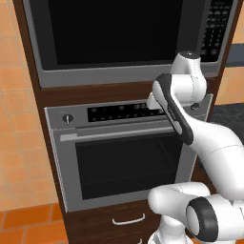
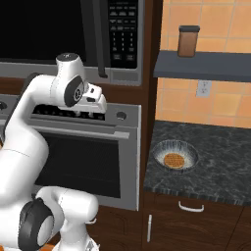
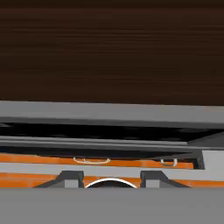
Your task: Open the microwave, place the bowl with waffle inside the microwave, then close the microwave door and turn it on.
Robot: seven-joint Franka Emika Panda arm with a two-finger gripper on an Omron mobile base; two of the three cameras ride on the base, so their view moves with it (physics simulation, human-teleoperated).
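Microwave door [image 1: 114, 31] shut, bowl with waffle [image 2: 175, 156] on counter [image 2: 215, 157]. Gripper [image 3: 111, 177] jaws parted, empty. All steps remain.

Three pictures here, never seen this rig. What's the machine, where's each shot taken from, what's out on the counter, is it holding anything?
It is a rendered kitchen with a white jointed robot arm on a base that drives. Two pictures come from cameras on that base, behind the arm to its left and to its right. The third looks along the pincer; its two dark tips stand apart with nothing between them.

The arm faces a dark wood cabinet column. At the top is the silver-grey microwave, its black glass door shut, with a keypad of small white buttons. Below it is a silver oven with a bar handle.

To the right, on the dark speckled counter, sits the small grey bowl holding a tan waffle. A brown jar stands on the shelf above.
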